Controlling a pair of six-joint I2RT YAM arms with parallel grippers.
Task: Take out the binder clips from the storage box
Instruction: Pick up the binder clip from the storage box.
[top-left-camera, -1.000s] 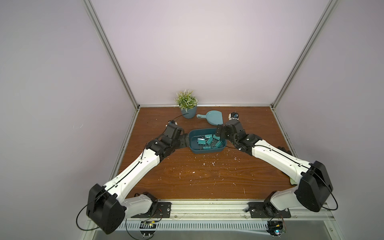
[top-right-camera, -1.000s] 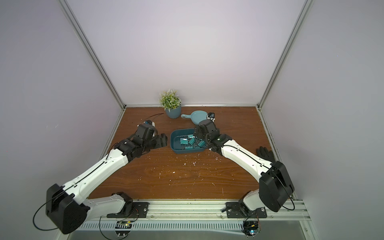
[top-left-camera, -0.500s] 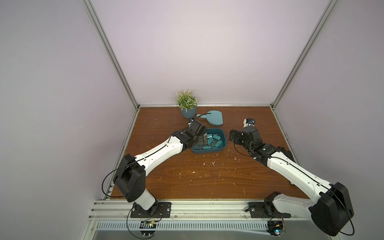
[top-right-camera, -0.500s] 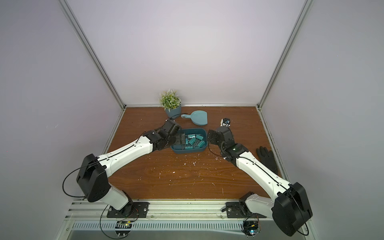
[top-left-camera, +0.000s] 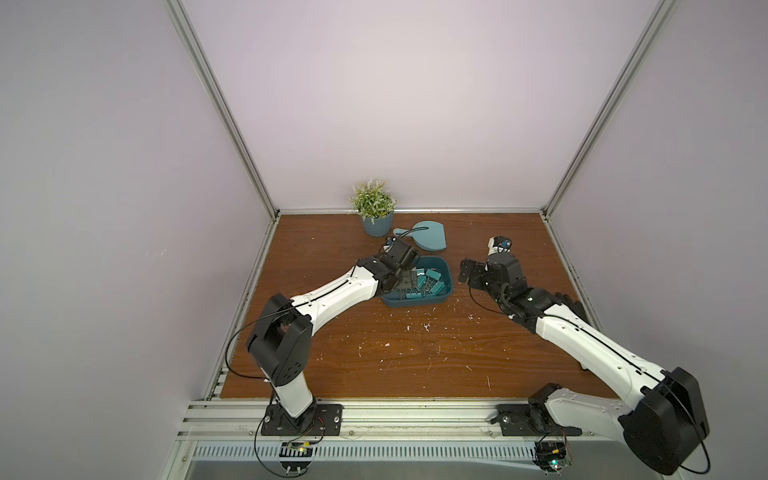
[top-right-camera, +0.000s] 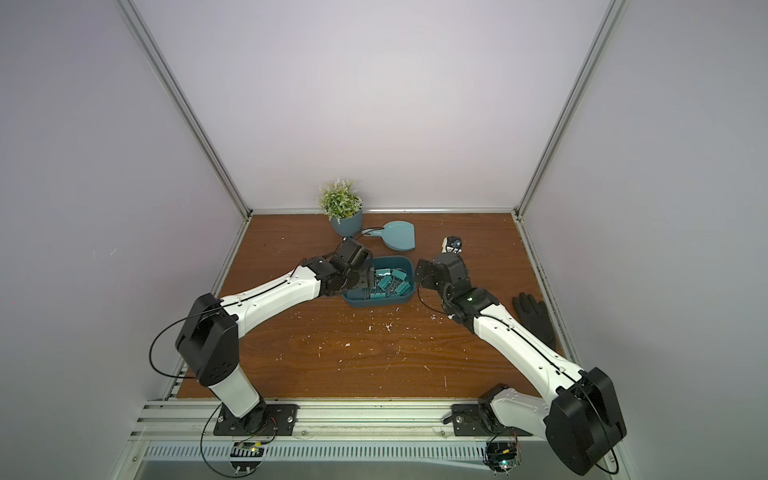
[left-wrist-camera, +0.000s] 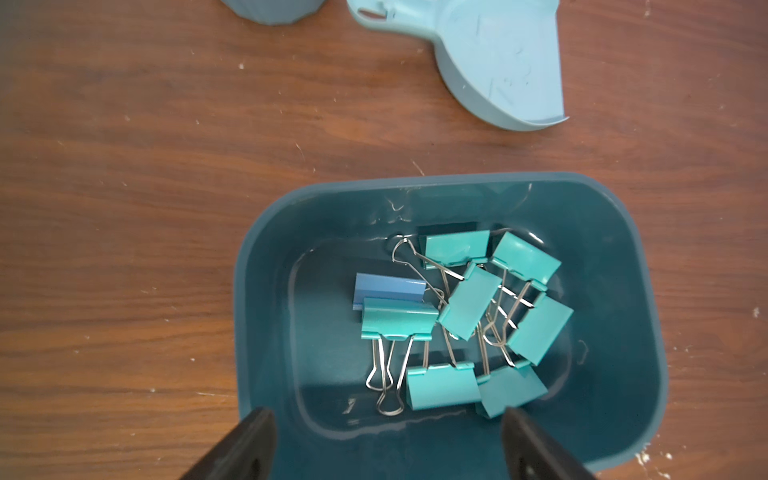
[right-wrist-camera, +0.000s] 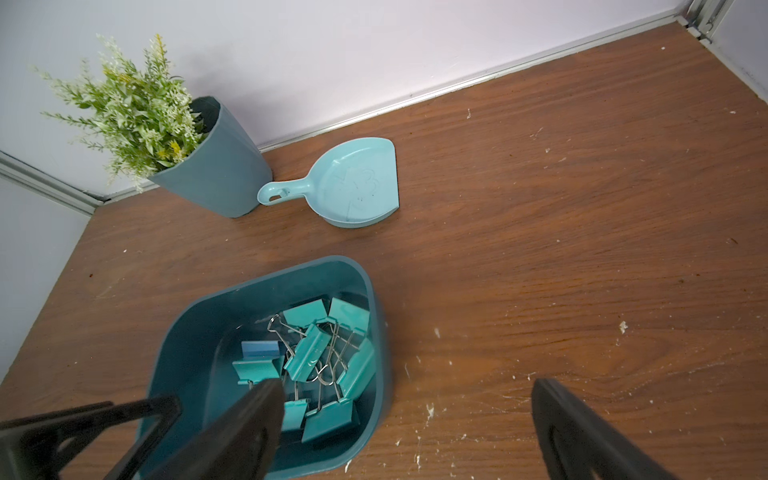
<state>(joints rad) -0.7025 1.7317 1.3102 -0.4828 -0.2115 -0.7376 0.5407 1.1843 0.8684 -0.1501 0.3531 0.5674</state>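
Both the left arm (top-left-camera: 332, 295) and the right arm (top-left-camera: 582, 345) are wearing smooth white shells between chunky black joint housings. Thin black cables (top-left-camera: 227, 353) are looping out at the shoulders. Black bolted base plates (top-left-camera: 328, 419) are carrying them. The left pincer (left-wrist-camera: 387, 411) is showing matte black wedge-shaped fingers (left-wrist-camera: 245, 449).

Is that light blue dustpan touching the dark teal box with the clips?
Apart. The right wrist view shows a strip of bare wooden table between the dustpan and the storage box.
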